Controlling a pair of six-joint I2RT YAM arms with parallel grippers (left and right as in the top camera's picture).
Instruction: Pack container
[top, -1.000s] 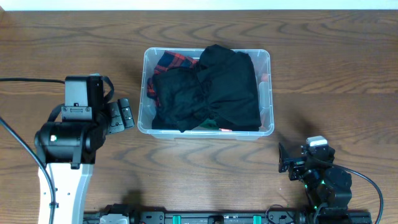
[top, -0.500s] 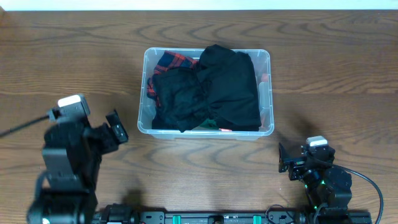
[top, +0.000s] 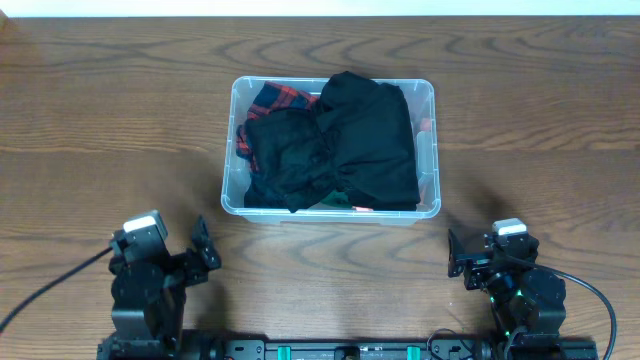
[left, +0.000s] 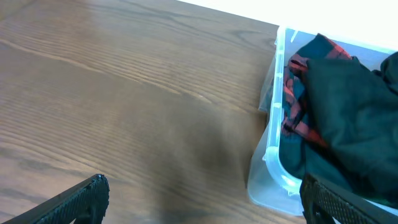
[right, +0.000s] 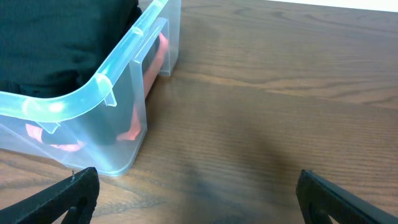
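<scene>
The container is a clear plastic bin at the table's middle, filled with black clothes and a red plaid garment. It shows in the left wrist view and the right wrist view. My left gripper is open and empty at the front left, below the bin's left corner. My right gripper is open and empty at the front right, below the bin's right corner. Both grippers show only wide-apart fingertips in their wrist views.
The wooden table surrounds the bin on all sides. A white strip runs along the table's far edge. Something orange-red lies inside the bin's right end.
My left arm has drawn back from beside the bin's left side to the front left edge of the table. The right arm and the bin have not moved.
</scene>
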